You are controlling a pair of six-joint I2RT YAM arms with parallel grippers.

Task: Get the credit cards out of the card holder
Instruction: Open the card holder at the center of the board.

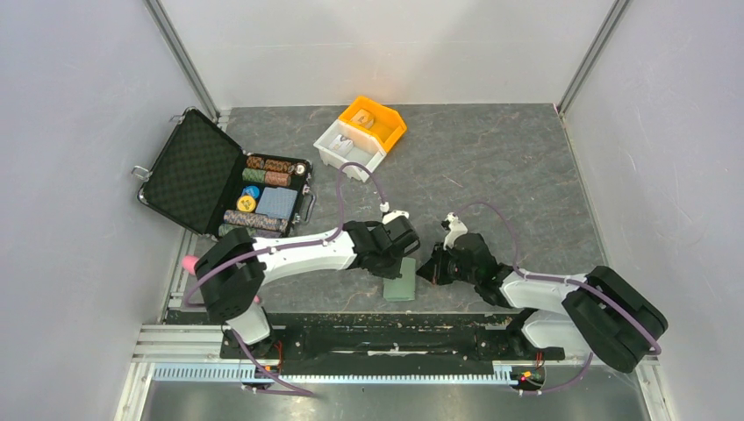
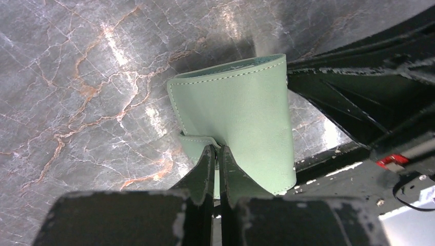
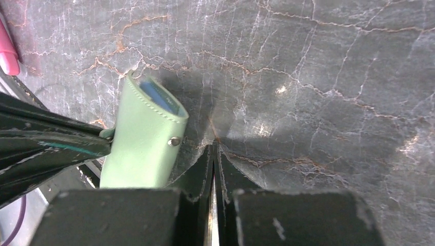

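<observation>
The pale green card holder [image 1: 401, 281] is folded, near the table's front edge between both grippers. My left gripper [image 2: 216, 152] is shut on its side tab and panel edge [image 2: 241, 118], holding it tilted up off the table; in the top view the left gripper [image 1: 397, 260] is right above it. A blue card [image 3: 160, 98] peeks out of the holder's open top edge [image 3: 143, 148]. No orange card shows. My right gripper [image 3: 214, 151] is shut and empty, just to the right of the holder, also in the top view [image 1: 432, 270].
An open black foam-lined case [image 1: 189, 171] with poker chips [image 1: 268, 171] lies at the back left. An orange bin [image 1: 397, 132] and a white bin [image 1: 326, 149] stand at the back centre. A pink object [image 3: 7, 56] lies by the left arm's base.
</observation>
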